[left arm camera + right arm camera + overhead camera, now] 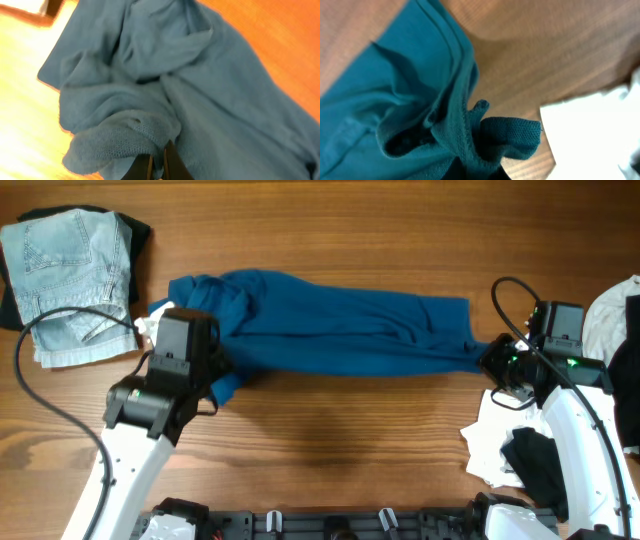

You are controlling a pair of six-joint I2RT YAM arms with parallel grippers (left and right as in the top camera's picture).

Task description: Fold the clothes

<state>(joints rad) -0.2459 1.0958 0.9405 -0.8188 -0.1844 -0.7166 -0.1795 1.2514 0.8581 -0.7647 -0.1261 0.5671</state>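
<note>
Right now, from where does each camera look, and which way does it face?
Overhead: above the table, facing straight down; both arms show, with the blue shirt stretched between them.
Left wrist: on the left arm, looking along the left gripper at bunched shirt cloth.
Right wrist: on the right arm, facing the shirt's other end and a white cloth; the right gripper barely shows.
Shared: all three see the shirt.
</note>
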